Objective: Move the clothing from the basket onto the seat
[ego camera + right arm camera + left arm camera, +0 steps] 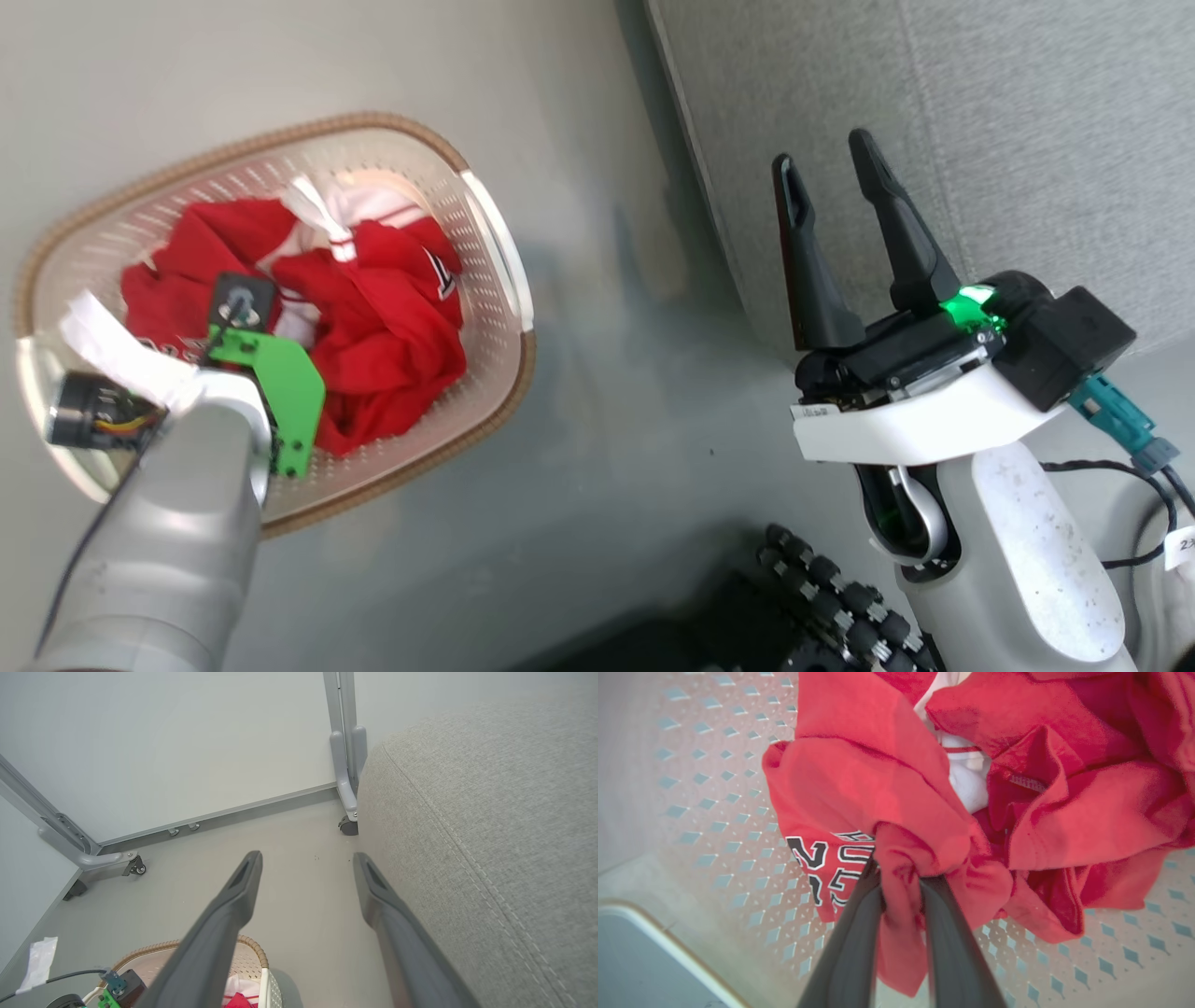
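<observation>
Red clothing (373, 317) with white trim lies crumpled in the cream basket (495, 243) on the floor at the left. My left arm reaches down into the basket. In the left wrist view my left gripper (901, 877) is shut on a fold of the red clothing (859, 784), beside black-and-white lettering (817, 858). My right gripper (826, 168) stands open and holds nothing, at the edge of the grey seat (1027, 121). In the right wrist view its fingers (243, 886) point over the floor, with the seat (490, 821) at the right and the basket (247, 947) below.
Grey floor (635, 411) separates basket and seat. White panels on metal feet with castors (348, 826) stand beyond the seat corner. My dark wheeled base (822, 597) is at the bottom of the head view.
</observation>
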Controlling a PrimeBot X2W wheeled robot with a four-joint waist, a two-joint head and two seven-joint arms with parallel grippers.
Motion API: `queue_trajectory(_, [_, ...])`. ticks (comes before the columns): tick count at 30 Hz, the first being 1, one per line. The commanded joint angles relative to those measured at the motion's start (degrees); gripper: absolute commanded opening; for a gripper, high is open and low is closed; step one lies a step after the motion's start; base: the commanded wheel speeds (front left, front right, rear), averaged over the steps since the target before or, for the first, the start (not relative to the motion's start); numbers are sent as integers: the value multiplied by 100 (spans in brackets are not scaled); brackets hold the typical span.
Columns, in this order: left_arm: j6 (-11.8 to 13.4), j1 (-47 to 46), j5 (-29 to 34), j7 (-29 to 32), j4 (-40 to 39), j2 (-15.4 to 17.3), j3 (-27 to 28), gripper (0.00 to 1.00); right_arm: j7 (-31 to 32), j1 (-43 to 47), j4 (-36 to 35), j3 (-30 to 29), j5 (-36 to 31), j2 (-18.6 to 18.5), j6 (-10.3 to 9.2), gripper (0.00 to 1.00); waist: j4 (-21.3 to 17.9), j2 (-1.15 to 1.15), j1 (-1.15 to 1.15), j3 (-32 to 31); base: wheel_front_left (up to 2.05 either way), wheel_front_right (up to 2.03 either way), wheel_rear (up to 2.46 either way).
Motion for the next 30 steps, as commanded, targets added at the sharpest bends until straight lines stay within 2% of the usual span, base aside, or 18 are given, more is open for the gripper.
queue_trajectory(1, [-37, 138, -48, -80, -3, -61, 7, 0, -20, 87, 53, -33, -78, -9, 0, 100, 226, 0, 0, -698, 0, 0, 0])
queue_trajectory(9, [-217, 505, -271, -940, -6, -303, 68, 0, -20, 388, 297, -125, -257, -11, 0, 100, 551, 0, 0, -1749, 0, 0, 0])
queue_trajectory(17, [-381, 803, -486, -1882, -17, -374, 132, 0, -20, 762, 480, -116, -439, -12, 0, 100, 825, 0, 0, -2612, 0, 0, 0])
queue_trajectory(22, [-460, 1004, -618, -2257, -127, -447, 172, 0, -20, 1017, 600, -55, -642, -16, -1, 100, 980, 0, 0, -3074, 0, 0, 0])
queue_trajectory(26, [-486, 1279, -693, -2386, -483, -461, 252, 0, -20, 1257, 655, -89, -699, -91, 0, 100, 1100, 0, 0, -3490, 0, 0, 0])
queue_trajectory(30, [-411, 1690, -720, -2392, -1525, -407, 388, 0, -20, 1487, 652, -164, -707, -159, 0, 100, 1205, 0, 0, -3840, 0, 0, 0])
